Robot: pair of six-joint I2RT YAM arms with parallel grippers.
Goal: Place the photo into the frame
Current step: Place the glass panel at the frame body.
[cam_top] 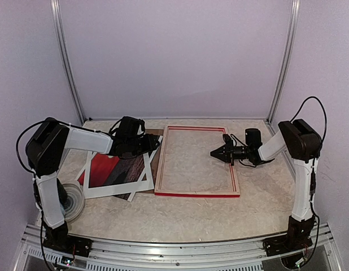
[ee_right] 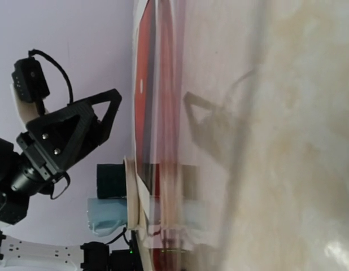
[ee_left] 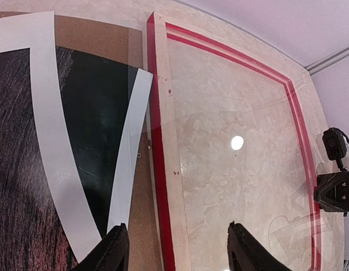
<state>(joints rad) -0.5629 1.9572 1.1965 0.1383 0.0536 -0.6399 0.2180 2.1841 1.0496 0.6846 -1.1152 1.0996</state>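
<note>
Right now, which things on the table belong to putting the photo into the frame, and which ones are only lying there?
Belong to the job: photo; red frame; left gripper, open above the frame's rail beside the photo; right gripper, shut, above the frame's inside.
Only lying there: brown backing board under the photo; whitish roll beside the left arm's base.

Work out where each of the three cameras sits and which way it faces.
Top external: high behind the arm bases, looking down on the marbled table; both arms, left pincer and right pincer show.
Left wrist: on the left arm, facing down at the thin red rectangular picture frame and white-bordered red-and-dark photo; own open fingers at bottom.
Right wrist: low, turned sideways, facing across the table towards the left pincer; own fingers unclear.
Shared: both wrist views show the frame.
</note>
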